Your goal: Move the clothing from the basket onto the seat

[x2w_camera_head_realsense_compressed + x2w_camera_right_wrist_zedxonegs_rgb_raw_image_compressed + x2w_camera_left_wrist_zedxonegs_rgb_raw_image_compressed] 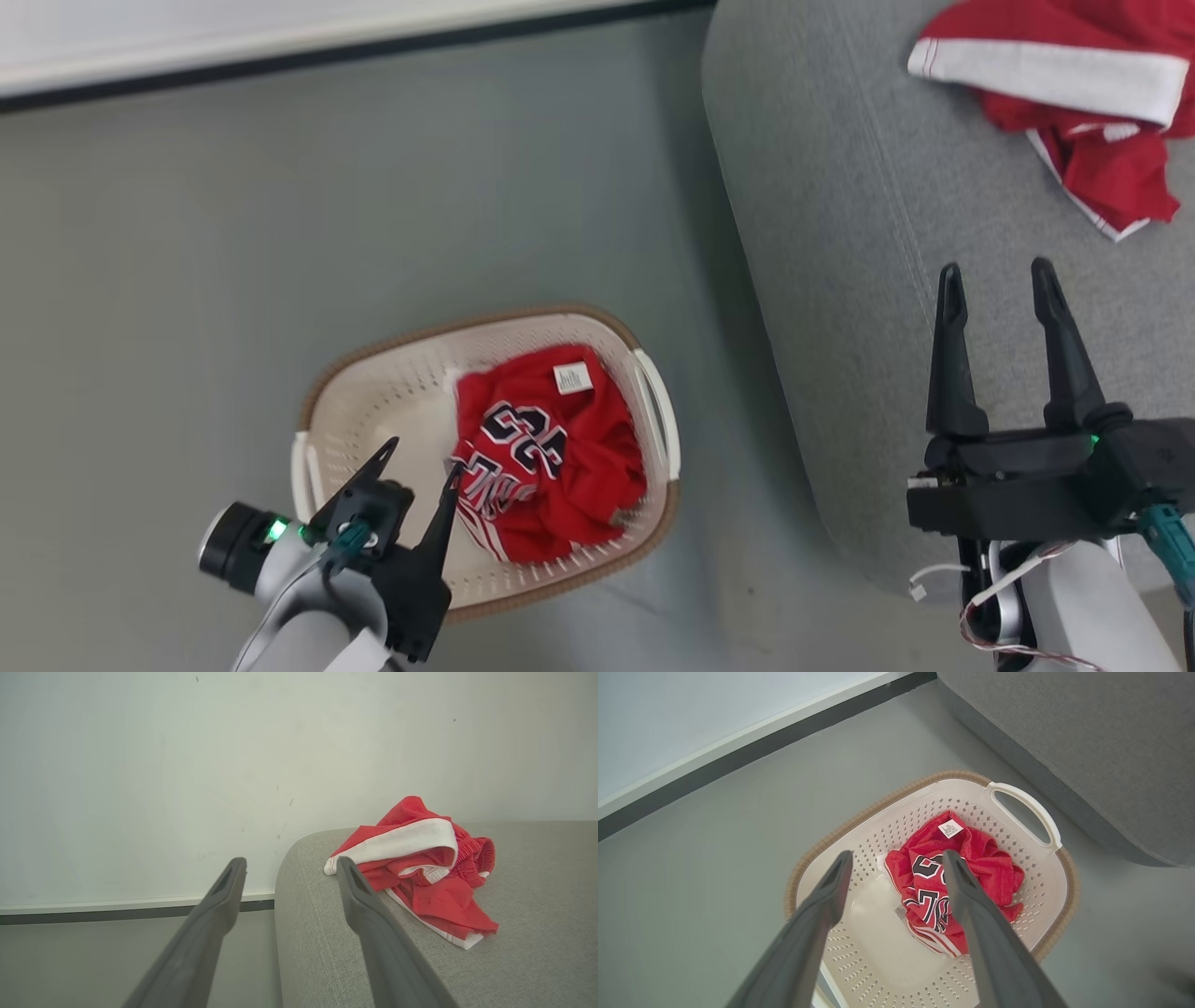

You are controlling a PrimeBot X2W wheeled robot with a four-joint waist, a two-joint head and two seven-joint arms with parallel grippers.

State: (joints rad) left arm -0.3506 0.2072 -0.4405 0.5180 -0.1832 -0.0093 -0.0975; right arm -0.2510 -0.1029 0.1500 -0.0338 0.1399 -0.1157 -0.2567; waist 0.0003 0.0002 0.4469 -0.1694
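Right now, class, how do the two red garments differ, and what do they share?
The numbered jersey lies in the basket; the white-banded garment lies on the seat. The jersey shows navy-and-white numbers; the other shows a broad white band. Both are red and crumpled.

A smooth grey floor [280, 233] is seen across the head view, from the centre out to 9 o'clock. Along its far edge, running from 9 towards 12 o'clock, a dark skirting strip [373, 49] is seen, with a pale wall [187, 37] above it at 11 o'clock. In the right wrist view, small dark specks [290, 801] are scattered over the wall around 12 o'clock.
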